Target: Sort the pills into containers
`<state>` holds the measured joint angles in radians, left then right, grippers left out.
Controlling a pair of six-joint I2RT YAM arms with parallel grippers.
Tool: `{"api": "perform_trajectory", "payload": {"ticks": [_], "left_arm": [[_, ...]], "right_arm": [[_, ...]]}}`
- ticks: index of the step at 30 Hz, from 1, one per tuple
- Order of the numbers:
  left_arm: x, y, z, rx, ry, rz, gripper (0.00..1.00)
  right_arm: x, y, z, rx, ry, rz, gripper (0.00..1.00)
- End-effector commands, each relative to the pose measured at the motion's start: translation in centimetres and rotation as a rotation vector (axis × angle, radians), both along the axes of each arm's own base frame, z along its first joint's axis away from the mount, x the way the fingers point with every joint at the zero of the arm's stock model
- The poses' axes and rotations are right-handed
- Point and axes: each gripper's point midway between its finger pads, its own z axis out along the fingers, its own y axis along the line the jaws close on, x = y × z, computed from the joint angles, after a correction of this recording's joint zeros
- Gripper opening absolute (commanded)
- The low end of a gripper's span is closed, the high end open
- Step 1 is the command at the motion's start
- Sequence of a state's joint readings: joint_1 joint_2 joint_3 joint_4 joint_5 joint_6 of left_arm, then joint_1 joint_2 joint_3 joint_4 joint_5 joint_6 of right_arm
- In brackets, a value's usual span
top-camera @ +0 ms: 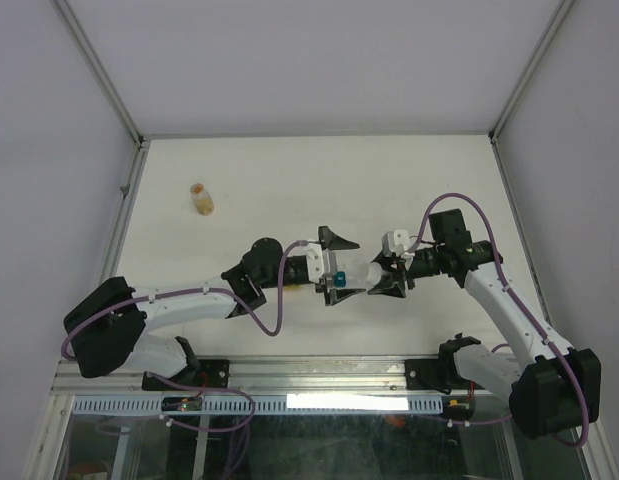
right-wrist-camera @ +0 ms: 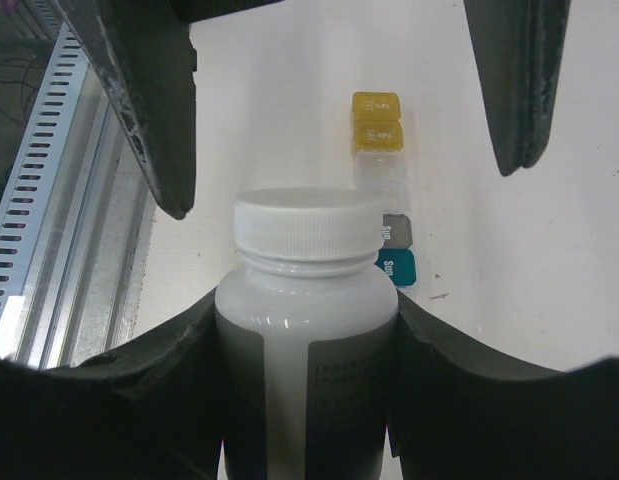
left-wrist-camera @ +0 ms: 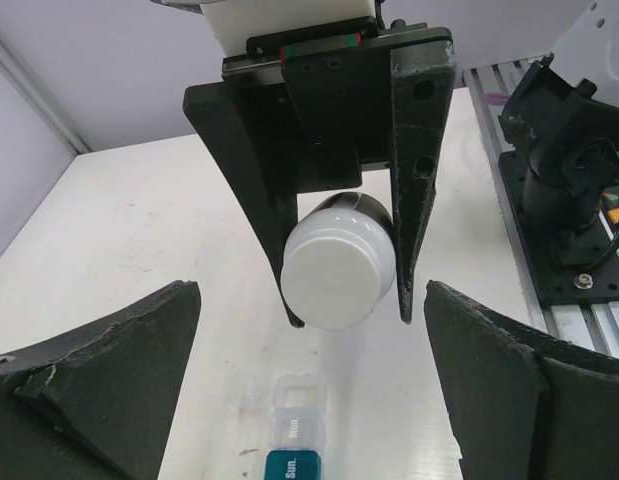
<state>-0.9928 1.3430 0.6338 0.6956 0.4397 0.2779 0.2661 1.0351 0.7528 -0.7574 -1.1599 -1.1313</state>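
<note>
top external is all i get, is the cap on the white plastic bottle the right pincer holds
Observer: Yes, the right wrist view shows a ribbed white screw cap seated on the white plastic bottle.
Operator: left pincer gripping it
Observer: No, the left pincer is wide open, clear of the cap on both sides.
Operator: where's the pill strip
Observer: On the table under the cap end; the strip of square plastic compartments has yellow cells at one end and a teal one marked "Sun."
</note>
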Motion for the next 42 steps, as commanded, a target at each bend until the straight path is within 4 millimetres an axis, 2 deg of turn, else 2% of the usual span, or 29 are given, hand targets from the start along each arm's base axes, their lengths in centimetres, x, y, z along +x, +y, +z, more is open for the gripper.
{"api": "perform_trajectory", "payload": {"ticks": [1, 8, 12, 15, 24, 30, 33, 38, 42], "left_arm": [[1.1, -0.8, 2.3, -0.048, -0.084, 0.007, 0.95], [1.3, -1.4, 2.1, -0.039, -0.067, -0.004, 0.83], [1.6, -1.6, 2.1, -0.033, -0.056, 0.004, 0.71], [1.5, -1.7, 2.2, -0.038, -0.048, 0.001, 0.67], [1.3, -1.9, 2.1, -0.023, -0.033, -0.022, 0.39], [0.7, -1.8, 2.5, -0.051, 0.018, -0.034, 0.14], [0.6, -1.4, 3.3, -0.103, 0.111, -0.011, 0.01], [0.9, 0.2, 5.3, -0.288, 0.405, 0.073, 0.00], [1.7, 1.1, 5.8, -0.385, 0.631, 0.143, 0.00]], "right_arm": [[0.1, 0.4, 1.1, 0.033, -0.037, 0.023, 0.00], [0.1, 0.4, 1.1, 0.032, -0.036, 0.022, 0.00], [0.1, 0.4, 1.1, 0.033, -0.036, 0.022, 0.00], [0.2, 0.4, 1.1, 0.032, -0.037, 0.022, 0.00], [0.2, 0.3, 1.1, 0.031, -0.037, 0.021, 0.00], [0.2, 0.3, 1.0, 0.027, -0.038, 0.019, 0.00], [0.3, 0.3, 1.0, 0.024, -0.040, 0.014, 0.00], [0.6, 0.2, 0.8, 0.017, -0.037, 0.004, 0.00], [0.6, 0.2, 0.8, 0.015, -0.034, 0.004, 0.00]]}}
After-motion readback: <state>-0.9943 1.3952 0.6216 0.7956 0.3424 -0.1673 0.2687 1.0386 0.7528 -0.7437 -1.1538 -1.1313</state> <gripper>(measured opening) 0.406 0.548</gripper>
